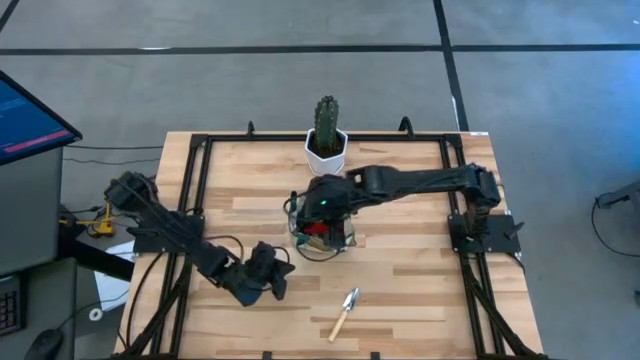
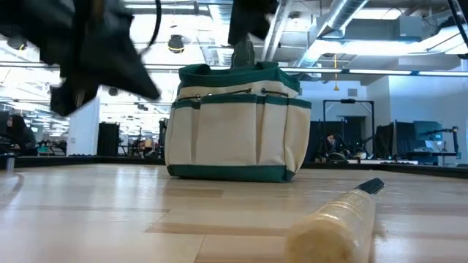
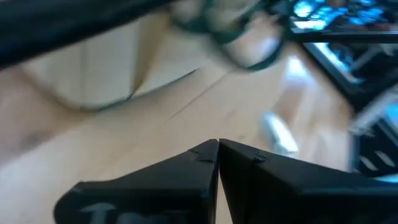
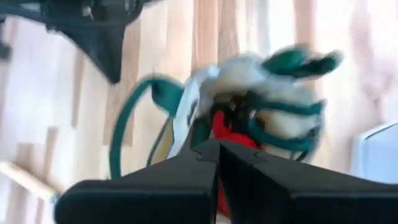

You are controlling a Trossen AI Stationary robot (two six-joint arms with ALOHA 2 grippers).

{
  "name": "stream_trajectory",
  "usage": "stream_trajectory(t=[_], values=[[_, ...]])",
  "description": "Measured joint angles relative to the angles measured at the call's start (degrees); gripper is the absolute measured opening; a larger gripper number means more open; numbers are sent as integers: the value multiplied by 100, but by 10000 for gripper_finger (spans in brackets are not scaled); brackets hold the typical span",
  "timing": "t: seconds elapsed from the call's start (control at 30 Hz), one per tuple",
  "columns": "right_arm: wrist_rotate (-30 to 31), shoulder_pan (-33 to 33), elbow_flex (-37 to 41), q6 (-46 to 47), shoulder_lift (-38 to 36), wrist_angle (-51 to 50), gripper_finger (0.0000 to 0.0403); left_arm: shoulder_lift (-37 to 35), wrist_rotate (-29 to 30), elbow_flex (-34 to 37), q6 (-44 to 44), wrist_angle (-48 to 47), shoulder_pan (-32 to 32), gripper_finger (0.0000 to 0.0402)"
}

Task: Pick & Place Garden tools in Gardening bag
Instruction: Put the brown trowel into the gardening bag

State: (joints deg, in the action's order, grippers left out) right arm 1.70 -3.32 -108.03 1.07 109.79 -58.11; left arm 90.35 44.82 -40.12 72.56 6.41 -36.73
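R end effector (image 4: pixel 217 149) is closed tight, fingers pressed together w/ nothing between them; it hangs directly over the open mouth of the gardening bag (image 2: pixel 235 124). In the R wrist view a red tool piece (image 4: pixel 229 134) shows inside the bag, w/ dark shapes beside it I can't identify. L end effector (image 3: pixel 217 152) is closed too, empty, tips meeting; it sits low over the bench (image 1: pixel 400 290), near the bag's front-left side, not touching it.

Bench is light wood planks inside a black frame. The bag stands upright around the middle: cream fabric, green trim, side pockets, one green handle loop flopped outward. A trowel (image 1: pixel 344 313) w/ wood handle lies flat near the front edge, apart from both arms and the bag, metal blade toward the bag. Behind the bag, at the back edge, a cactus (image 1: pixel 326 120) in a white pot (image 1: pixel 325 153). Low view: open workshop room, ceiling ducts, monitors, desks; a seated person far back, small. A screen stands off the bench's left side.

R arm reaches from its base at the right edge, stretched nearly straight across to the bag, wrist pointing down. L arm runs from the left rear base diagonally forward, elbow low, wrist angled toward the bag.
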Motion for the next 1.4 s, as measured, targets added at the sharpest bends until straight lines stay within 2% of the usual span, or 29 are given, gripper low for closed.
stream_trajectory(t=[0.2, 0.43, 0.63, 0.77, 0.87, 1.07, 1.2, 1.4], values=[[23, -162, 10, 329, -682, -278, 0, -1256, 107, -4, -1574, 70, -127, 1], [26, -833, 655, 957, -1705, -244, 0, -2247, 789, -4, -2480, 178, -286, 1], [798, -1560, 1526, 2280, -2508, -100, 0, -2399, 781, -4, -2605, 319, -360, 1], [1367, -2028, 2041, 3527, -2897, -85, 0, -2333, 743, -2, -2576, 461, -389, 1], [1576, -2358, 2392, 4464, -3067, 24, 0, -2309, 737, 0, -2567, 538, -389, 1], [1881, -2887, 2986, 6536, -3010, 455, 0, -2324, 516, 0, -2736, 554, -389, 1], [2220, -3107, 3174, 7843, -2623, 832, 0, -2324, 2, 0, -2896, 555, -387, 1], [2284, -3339, 3178, 9549, -1805, 1543, 0, -2324, -889, 0, -2911, 553, -387, 1]])
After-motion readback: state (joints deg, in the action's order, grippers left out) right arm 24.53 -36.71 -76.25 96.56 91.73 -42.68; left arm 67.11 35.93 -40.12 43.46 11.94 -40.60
